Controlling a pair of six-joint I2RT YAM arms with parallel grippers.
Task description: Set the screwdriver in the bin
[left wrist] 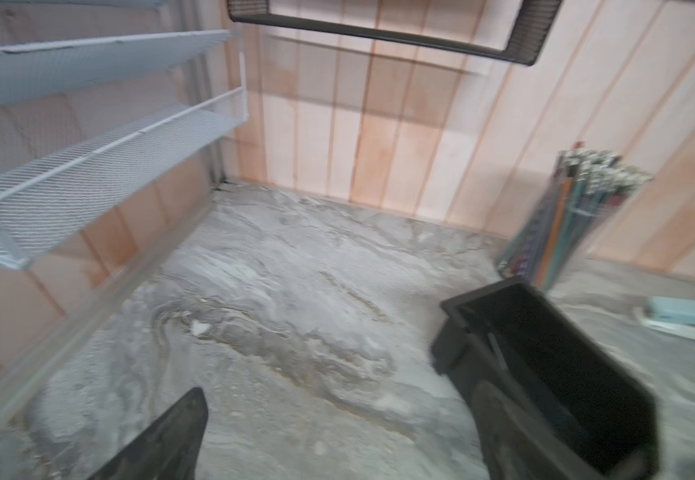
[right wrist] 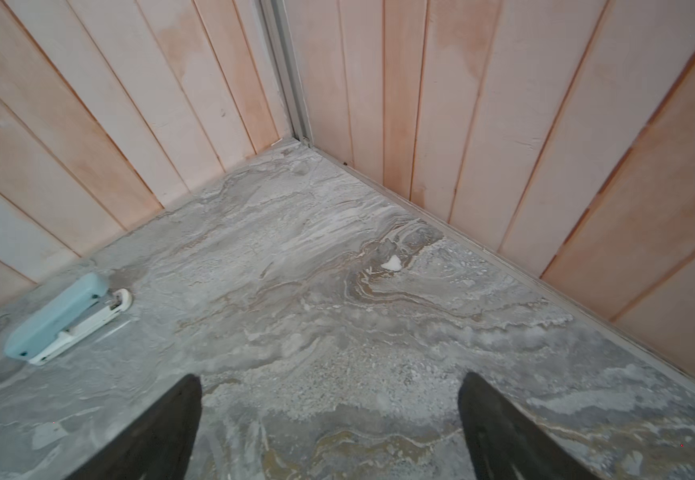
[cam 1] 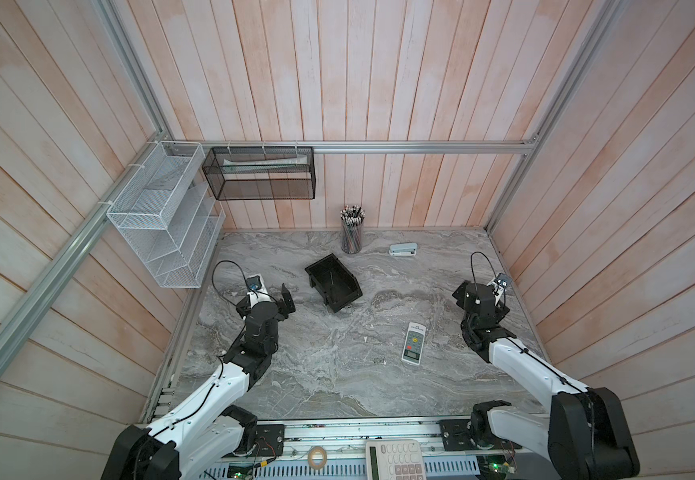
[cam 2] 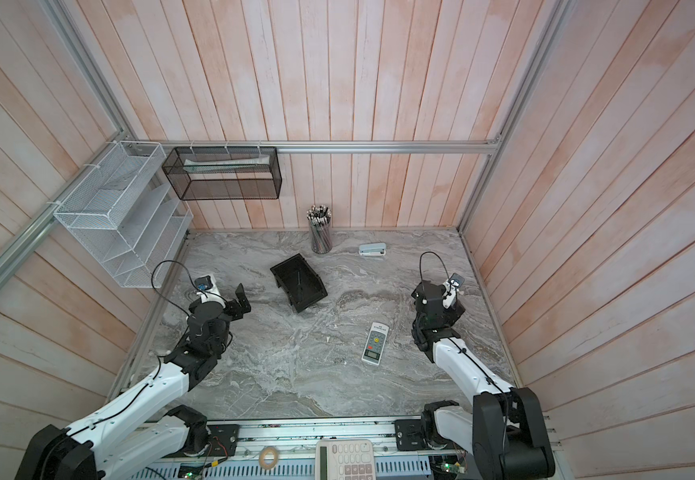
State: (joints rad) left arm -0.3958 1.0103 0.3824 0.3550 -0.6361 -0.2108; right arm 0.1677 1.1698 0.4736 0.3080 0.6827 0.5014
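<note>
Seeing the screwdriver (cam 1: pixel 331 281) lying in the bin (cam 1: pixel 320 291), I held my left gripper (cam 1: pixel 287 301) and right gripper (right wrist: pixel 329 390) wide open, empty, clear of it.

We see the black bin (cam 1: pixel 321 286) mid-table, the screwdriver (cam 1: pixel 331 277) lying inside it, our left gripper (cam 1: pixel 287 302) just left of it, jaws apart and empty, remote (cam 1: pixel 413 344) nearer on the right, pencil cup (cam 1: pixel 352 232) far behind.

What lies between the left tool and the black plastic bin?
Bare grey marble tabletop separates the left tool from the black plastic bin, in both top views.
</note>
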